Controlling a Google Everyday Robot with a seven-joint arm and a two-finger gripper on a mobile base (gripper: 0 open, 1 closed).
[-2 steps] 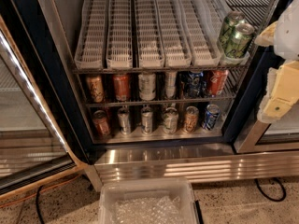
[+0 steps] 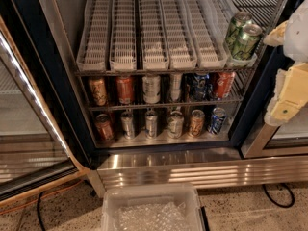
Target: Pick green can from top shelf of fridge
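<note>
The fridge [image 2: 57, 105] stands open in front of me. Its top shelf [image 2: 144, 32] carries long white slotted lanes, which are bare. The green can [image 2: 246, 41] stands tilted at the shelf's right front corner. A second green can shape [image 2: 237, 25] sits just behind it; I cannot tell whether it is another can or a reflection. My gripper [image 2: 285, 66] is at the right edge of the view, just right of the green can and apart from it. Its cream fingers [image 2: 288, 93] stand apart with nothing between them.
Two lower wire shelves hold orange-red cans [image 2: 125, 89], silver cans [image 2: 151, 88] and blue cans [image 2: 217, 120]. The glass door [image 2: 29, 129] hangs open at the left. A ribbed steel base [image 2: 192, 172] runs below. A clear plastic bin [image 2: 151, 208] and cables [image 2: 279, 196] lie on the floor.
The whole view is unchanged. The green can and the gripper keep the same places relative to each other.
</note>
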